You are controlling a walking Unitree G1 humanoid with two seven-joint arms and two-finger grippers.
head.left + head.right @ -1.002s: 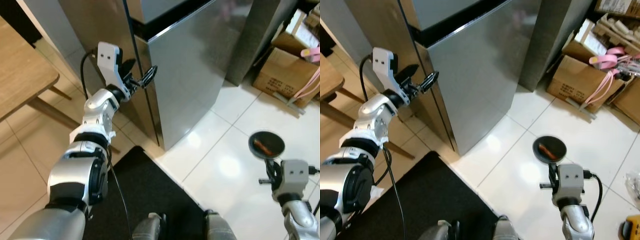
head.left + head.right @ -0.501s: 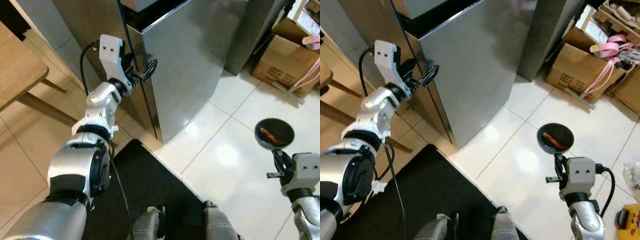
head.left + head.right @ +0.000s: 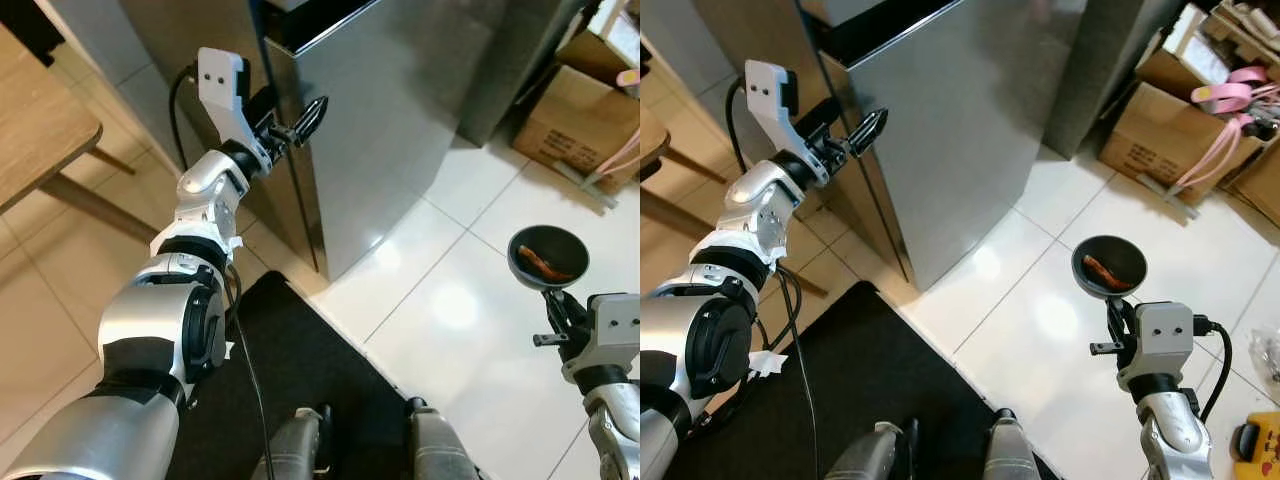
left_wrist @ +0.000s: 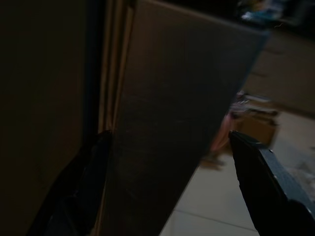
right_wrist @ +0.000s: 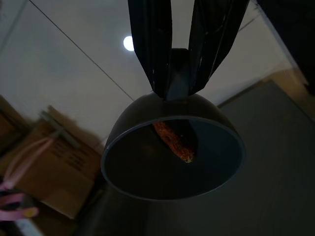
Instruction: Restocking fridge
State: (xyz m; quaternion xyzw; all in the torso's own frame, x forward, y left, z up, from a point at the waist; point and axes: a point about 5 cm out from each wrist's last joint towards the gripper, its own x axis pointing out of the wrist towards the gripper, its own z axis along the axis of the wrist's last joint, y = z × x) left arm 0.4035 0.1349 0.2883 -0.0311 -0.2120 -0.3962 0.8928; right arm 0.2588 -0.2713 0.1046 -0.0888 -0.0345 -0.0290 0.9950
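We judge the step in hand is swinging the fridge door (image 3: 960, 120) open, so we should keep the left end effector (image 3: 300, 120) hooked deep around the door's free edge, pull along the hinge arc rather than straight back, and hold the bowl level and well away from the door's sweep. The left end effector's fingers are spread, straddling the door edge, one finger in the gap behind and one at the front face. The right end effector (image 5: 170, 73) is clenched on the short handle of the dark bowl (image 3: 546, 257), low on our right over the tiled floor (image 3: 450, 310), with a reddish sausage-like piece of food (image 5: 172, 140) inside
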